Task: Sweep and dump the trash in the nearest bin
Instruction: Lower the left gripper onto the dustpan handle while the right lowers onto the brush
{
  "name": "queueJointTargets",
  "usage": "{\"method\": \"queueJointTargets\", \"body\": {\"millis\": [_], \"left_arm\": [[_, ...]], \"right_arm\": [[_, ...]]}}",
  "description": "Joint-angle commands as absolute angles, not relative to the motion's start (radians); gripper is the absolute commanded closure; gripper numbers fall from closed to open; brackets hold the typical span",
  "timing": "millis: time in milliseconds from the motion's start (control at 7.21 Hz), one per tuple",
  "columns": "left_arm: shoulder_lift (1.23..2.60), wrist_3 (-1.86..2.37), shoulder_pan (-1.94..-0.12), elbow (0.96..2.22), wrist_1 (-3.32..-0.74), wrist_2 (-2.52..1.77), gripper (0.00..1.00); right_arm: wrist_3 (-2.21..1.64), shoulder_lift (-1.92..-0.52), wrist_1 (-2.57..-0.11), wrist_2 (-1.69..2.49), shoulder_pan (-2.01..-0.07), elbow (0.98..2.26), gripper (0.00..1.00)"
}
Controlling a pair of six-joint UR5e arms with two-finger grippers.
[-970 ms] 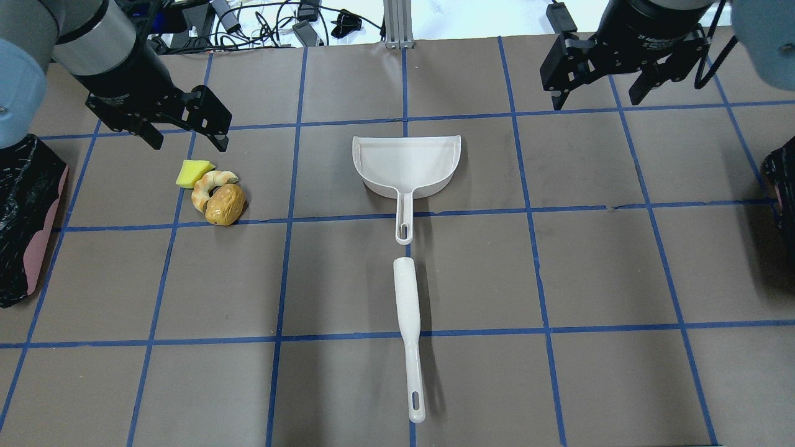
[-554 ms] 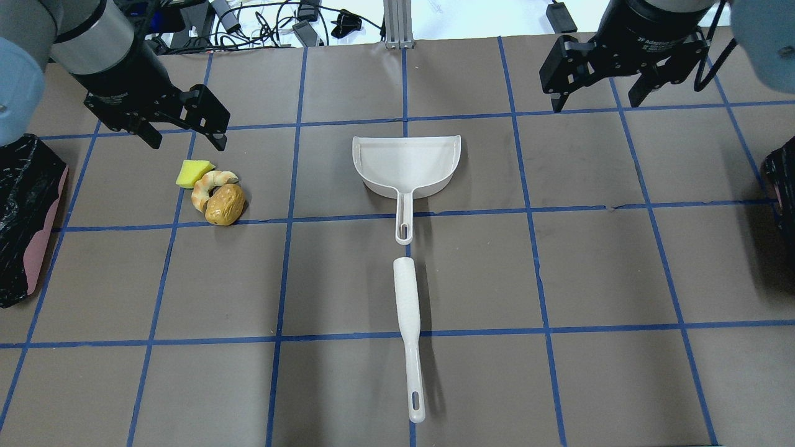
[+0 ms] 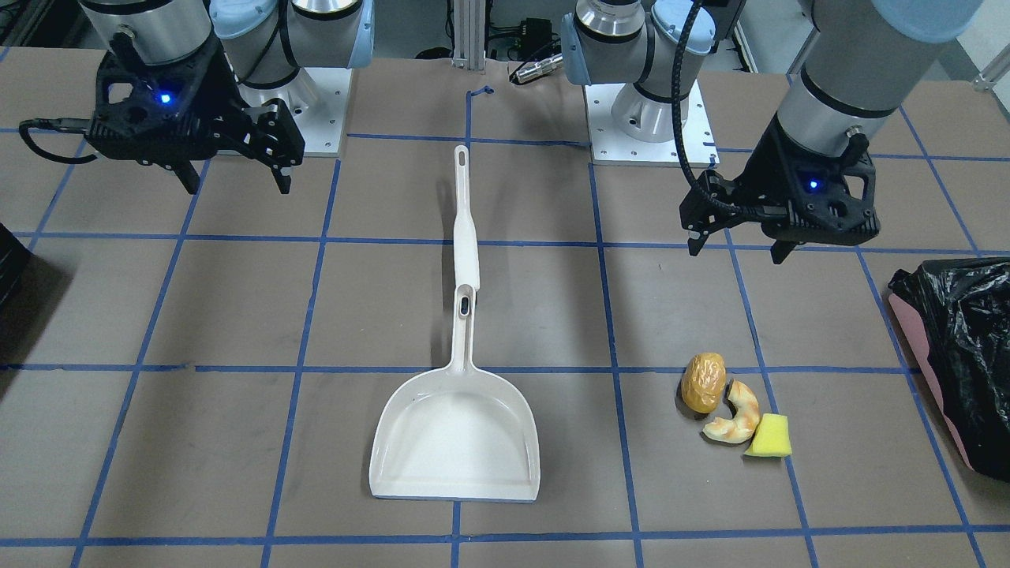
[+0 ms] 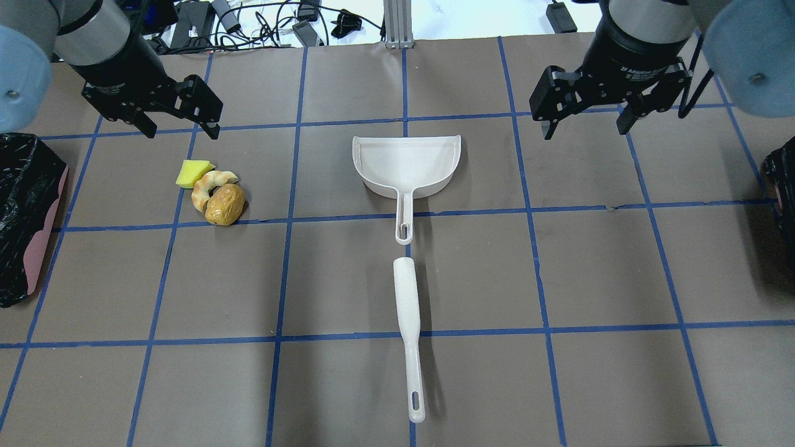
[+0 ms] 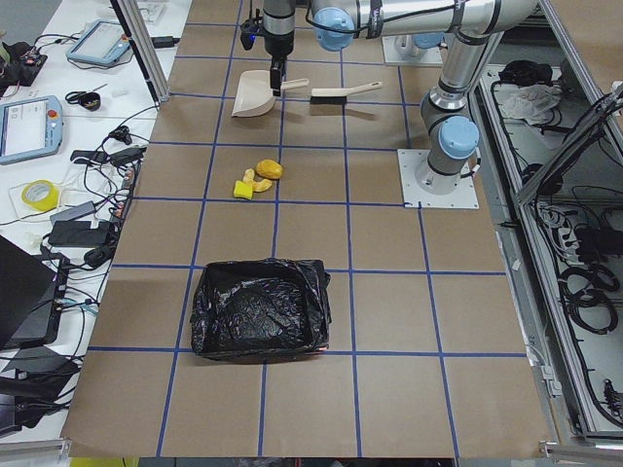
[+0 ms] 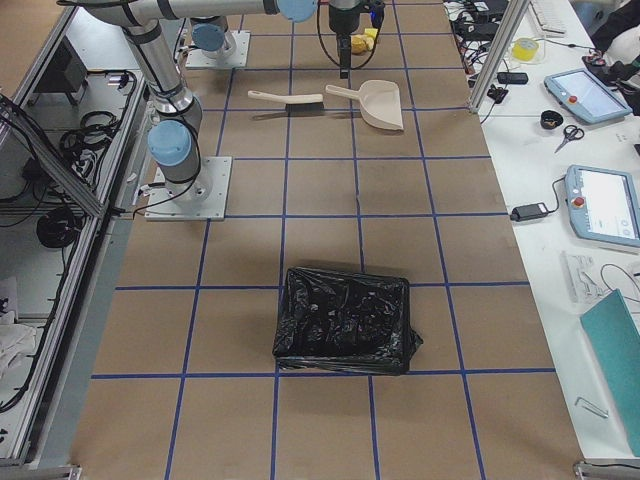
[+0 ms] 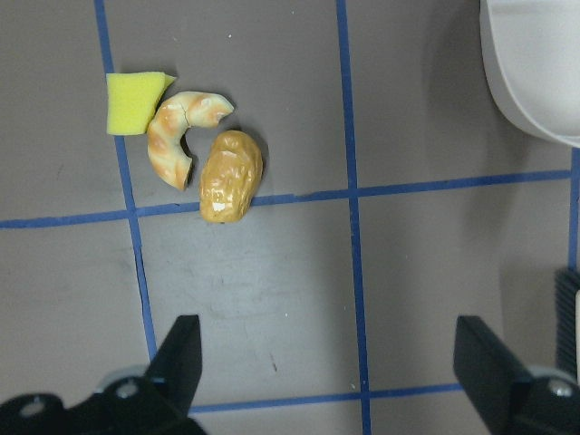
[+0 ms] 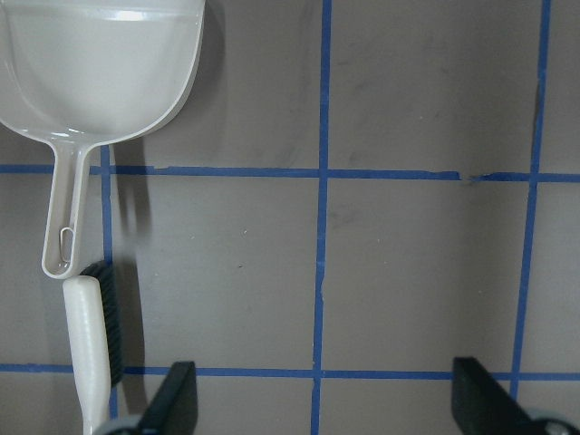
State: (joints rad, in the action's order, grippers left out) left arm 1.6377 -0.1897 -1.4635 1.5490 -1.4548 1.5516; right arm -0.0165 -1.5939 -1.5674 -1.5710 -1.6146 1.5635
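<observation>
The trash lies together left of centre: a yellow wedge point(image 4: 194, 172), a tan croissant piece point(image 4: 209, 186) and an orange-brown lump point(image 4: 225, 204); they also show in the left wrist view point(image 7: 228, 177). The pink-sided bin point(image 4: 25, 217) with its black bag stands at the table's left edge. My left gripper point(image 4: 182, 127) hangs open and empty above the table, just beyond the trash. My right gripper point(image 4: 586, 127) hangs open and empty, right of the white dustpan point(image 4: 407, 162). A white brush point(image 4: 408, 329) lies in line in front of the dustpan's handle.
A dark bag-covered object point(image 4: 784, 180) sits at the table's right edge. Cables and adapters point(image 4: 279, 22) lie past the far edge. The brown table point(image 4: 596, 267) has a grid of blue tape.
My left gripper has moved a little farther from the robot, away from the trash. My right gripper has come nearer and slightly left. Both stay open; trash, dustpan and brush have not moved.
</observation>
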Motion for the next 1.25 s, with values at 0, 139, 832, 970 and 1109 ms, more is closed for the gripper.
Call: {"method": "queueJointTargets", "body": {"millis": [0,139,832,970,1109], "left_arm": [[1.737,-0.16,-1.483,1.461,-1.418,1.552,0.0],[1.796,-0.125,-1.535,1.43,-1.373,1.552,0.0],[2.018,0.087,-1.758,1.272,-1.327,1.549,0.0],[2.046,0.127,-1.802,1.272,-1.309,1.543,0.0],[2.08,0.132,-1.843,1.273,-1.296,1.542,0.0]], "right_arm": [[-0.107,-1.592,-1.577,-1.583,-1.71,1.627,0.0],[-0.112,-1.594,-1.577,-1.585,-1.75,1.67,0.0],[-0.284,-1.611,-1.667,-1.565,-1.98,1.862,0.04],[-0.314,-1.611,-1.748,-1.563,-2.003,1.943,0.04],[-0.313,-1.618,-1.811,-1.563,-2.009,2.016,0.05]]}}
